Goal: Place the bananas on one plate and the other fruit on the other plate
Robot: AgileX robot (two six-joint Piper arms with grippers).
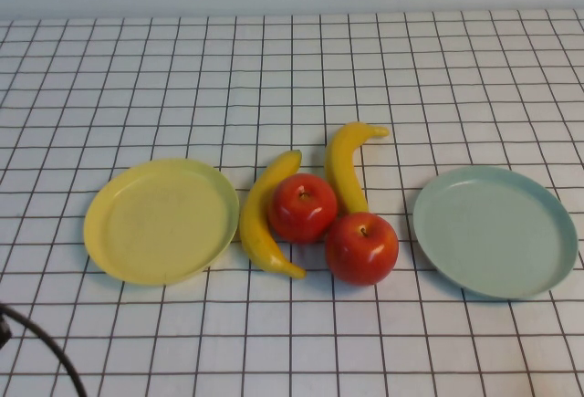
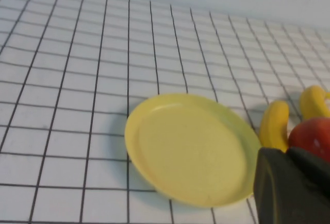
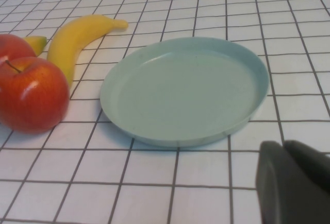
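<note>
Only a dark corner of the left gripper (image 2: 291,188) and right gripper (image 3: 294,180) shows, their state unreadable, touching nothing, while bananas (image 1: 265,219) and apples (image 1: 361,247) cluster between the yellow plate (image 1: 109,233) and blue-green plate (image 1: 538,251).

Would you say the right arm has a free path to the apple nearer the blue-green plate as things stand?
Probably yes: that apple sits on the fruit cluster's right side, with only the low blue-green plate between. The right gripper waits beyond the plate; the left gripper is by the yellow plate.
</note>
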